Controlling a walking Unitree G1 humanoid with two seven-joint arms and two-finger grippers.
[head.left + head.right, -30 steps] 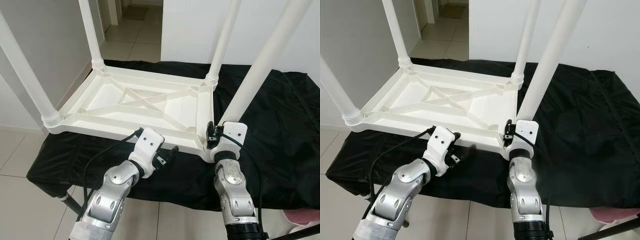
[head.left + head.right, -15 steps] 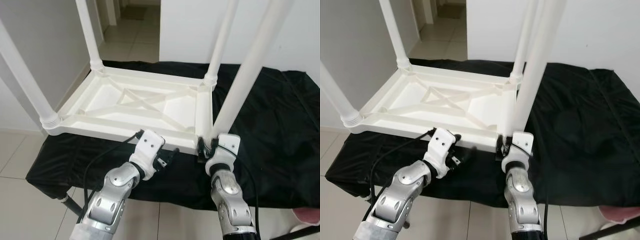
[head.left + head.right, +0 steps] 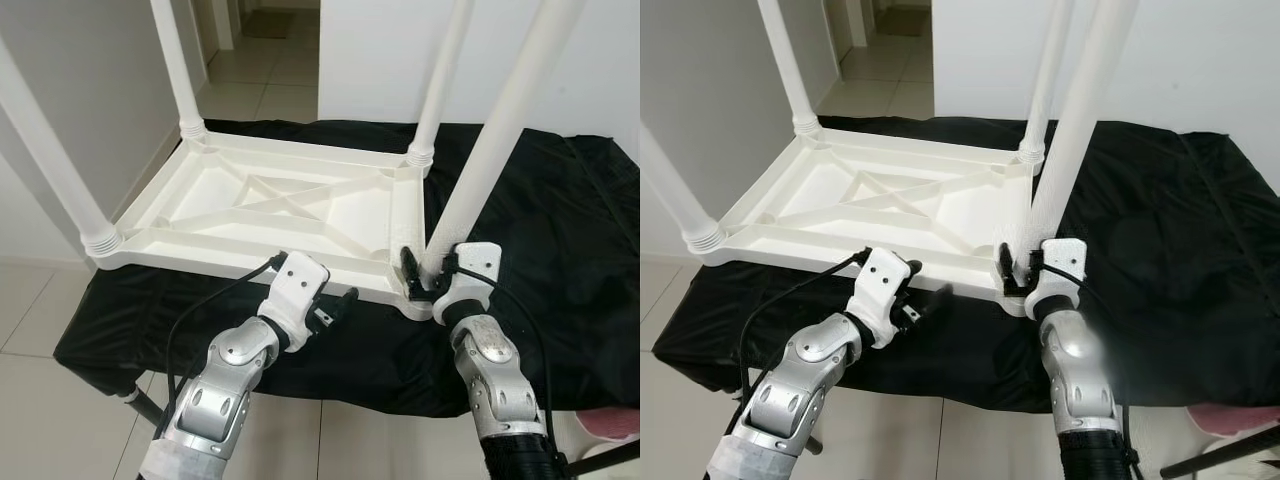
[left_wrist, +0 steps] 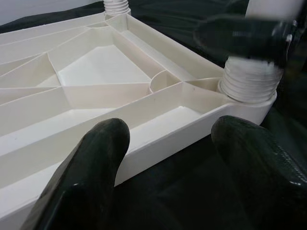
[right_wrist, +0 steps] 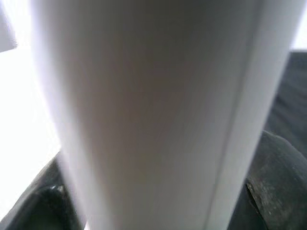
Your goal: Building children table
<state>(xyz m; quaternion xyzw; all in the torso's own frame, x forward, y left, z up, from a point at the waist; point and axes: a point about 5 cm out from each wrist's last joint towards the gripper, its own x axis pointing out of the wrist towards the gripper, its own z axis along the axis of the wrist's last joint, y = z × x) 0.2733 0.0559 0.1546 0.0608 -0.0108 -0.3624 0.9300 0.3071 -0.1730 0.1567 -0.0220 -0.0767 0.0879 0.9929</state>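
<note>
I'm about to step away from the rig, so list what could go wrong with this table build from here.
1. The leg in the right gripper leans; it may cross-thread or pop out of its corner socket.
2. The left gripper hangs open beside the tabletop, not holding it, so the top may slide on the black cloth.

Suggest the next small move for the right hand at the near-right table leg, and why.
Probably keep turning the leg into its corner socket: the right hand grips its base at the upturned tabletop, and the leg leans. The left hand waits open at the rim.
</note>
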